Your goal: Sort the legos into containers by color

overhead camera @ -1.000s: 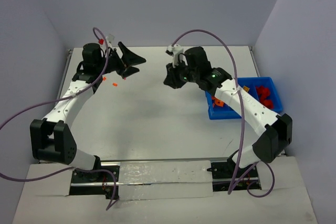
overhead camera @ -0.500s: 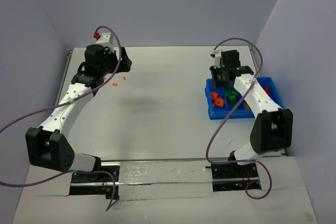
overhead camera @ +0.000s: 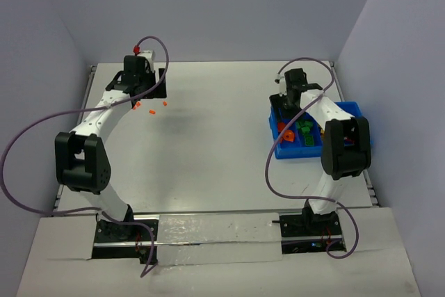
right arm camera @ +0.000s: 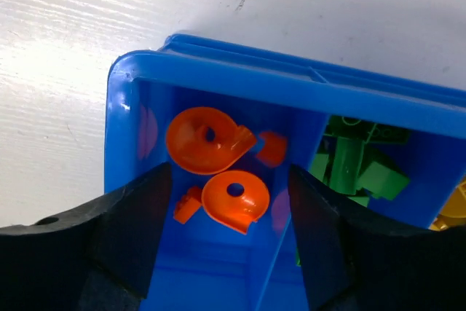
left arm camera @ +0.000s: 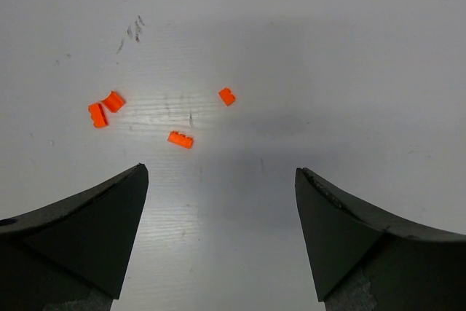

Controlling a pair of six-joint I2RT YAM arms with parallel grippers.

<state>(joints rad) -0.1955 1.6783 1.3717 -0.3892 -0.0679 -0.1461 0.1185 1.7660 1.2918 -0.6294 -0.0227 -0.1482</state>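
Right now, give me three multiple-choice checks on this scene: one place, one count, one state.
1. The right claw is:
A) over the orange-filled compartment of the blue bin
B) against the back wall
C) at the left arm's base

2. Orange legos on the table ahead of the left claw:
A) two
B) four
C) seven

3. The left claw is:
A) shut on a lego
B) out of view
C) open, empty

Answers:
1 A: its wrist view looks down between the fingers onto orange pieces in the bin.
2 B: four separate bricks show in the left wrist view.
3 C: its fingers stand wide apart with nothing between.
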